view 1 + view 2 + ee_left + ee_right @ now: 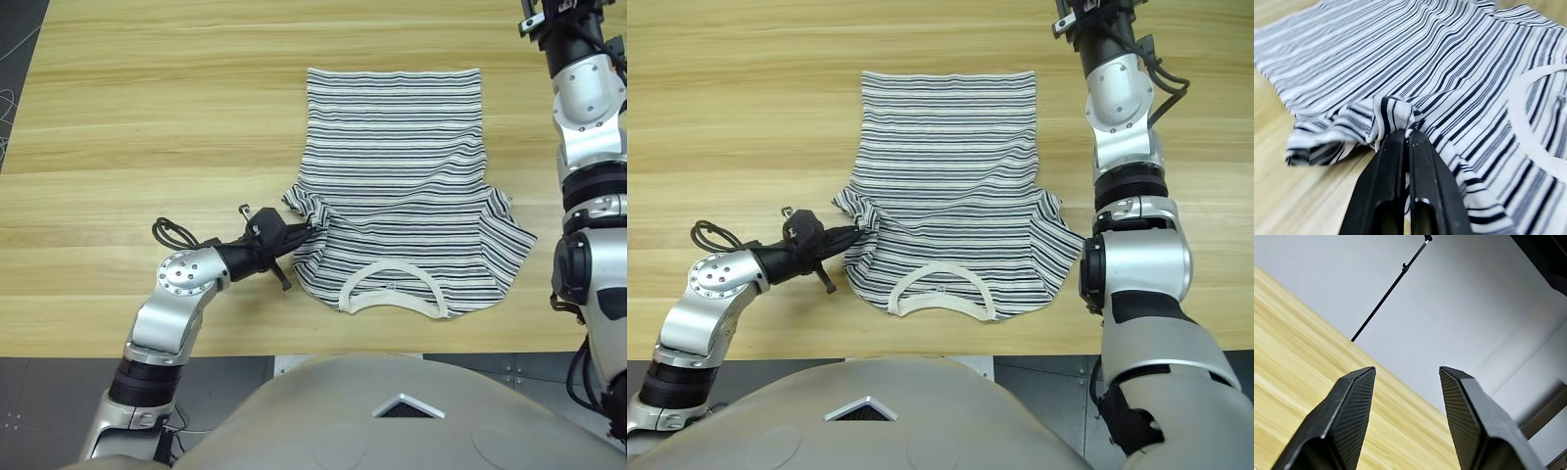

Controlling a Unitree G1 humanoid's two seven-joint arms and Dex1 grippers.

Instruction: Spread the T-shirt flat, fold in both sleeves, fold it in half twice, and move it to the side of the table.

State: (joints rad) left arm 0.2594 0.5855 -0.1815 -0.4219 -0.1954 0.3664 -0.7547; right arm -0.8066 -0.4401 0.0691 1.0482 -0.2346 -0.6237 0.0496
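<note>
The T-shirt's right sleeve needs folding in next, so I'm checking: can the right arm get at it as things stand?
Probably yes. The right sleeve lies uncovered beside the right arm, and the right claw is open and empty, though it points away and must swing back.

Bright, even light; soft shadows edge the T-shirt (397, 166).

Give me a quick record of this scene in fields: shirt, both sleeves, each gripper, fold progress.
shirt: striped T-shirt lying on the wooden table, collar nearest the robot, hem farthest
left sleeve: bunched
right sleeve: spread outward, not folded in
left gripper: shut on left sleeve
right gripper: open, holding nothing
fold progress: no fold made yet
</note>
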